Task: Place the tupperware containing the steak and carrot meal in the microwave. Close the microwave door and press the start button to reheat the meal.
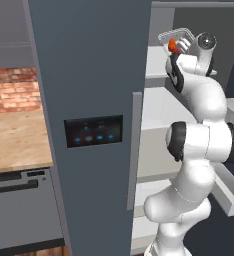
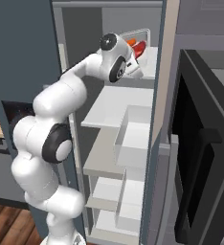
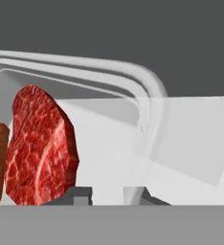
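One small clear plastic tupperware (image 3: 109,81) still in the fridge.
Two-finger tool (image 3: 109,197) straddles its rim, grip unclear; next, clamp, lift out, carry toward black microwave door (image 2: 200,143).

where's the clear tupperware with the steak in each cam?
Left base view: clear rectangular plastic tupperware, top right, above the arm's wrist.
Right base view: top centre, right of the wrist.
Hand view: its rim arcs across the upper middle.
Shared landmark: red marbled steak.
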{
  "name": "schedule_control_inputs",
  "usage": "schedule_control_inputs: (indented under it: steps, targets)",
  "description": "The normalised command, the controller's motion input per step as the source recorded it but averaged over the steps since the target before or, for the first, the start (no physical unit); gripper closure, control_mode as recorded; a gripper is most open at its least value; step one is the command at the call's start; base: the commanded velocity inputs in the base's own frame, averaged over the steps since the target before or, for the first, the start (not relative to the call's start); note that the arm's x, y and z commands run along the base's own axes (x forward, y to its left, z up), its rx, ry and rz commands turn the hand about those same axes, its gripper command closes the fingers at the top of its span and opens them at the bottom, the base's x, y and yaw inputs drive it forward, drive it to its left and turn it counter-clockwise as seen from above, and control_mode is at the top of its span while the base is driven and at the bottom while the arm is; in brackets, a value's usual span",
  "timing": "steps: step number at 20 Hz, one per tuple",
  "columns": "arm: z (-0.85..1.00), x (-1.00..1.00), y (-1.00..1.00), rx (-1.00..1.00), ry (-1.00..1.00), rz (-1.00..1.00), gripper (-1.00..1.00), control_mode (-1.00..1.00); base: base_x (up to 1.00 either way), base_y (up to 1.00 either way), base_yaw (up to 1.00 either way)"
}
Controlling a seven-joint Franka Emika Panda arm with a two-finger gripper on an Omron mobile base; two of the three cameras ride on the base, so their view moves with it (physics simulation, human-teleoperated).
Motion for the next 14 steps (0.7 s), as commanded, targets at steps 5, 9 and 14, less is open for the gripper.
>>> schedule_control_inputs:
  steps: [5,9,14]
  targets:
    - [0.24,-1.0,0.0,0.0,-0.01,-0.02,1.0,-1.0,0.0,0.0,0.0]
    - [0.18,-1.0,0.0,0.0,0.03,-0.01,1.0,-1.0,0.0,0.0,0.0]
    - [0.23,-1.0,0.0,0.0,0.18,0.0,1.0,-1.0,0.0,0.0,0.0]
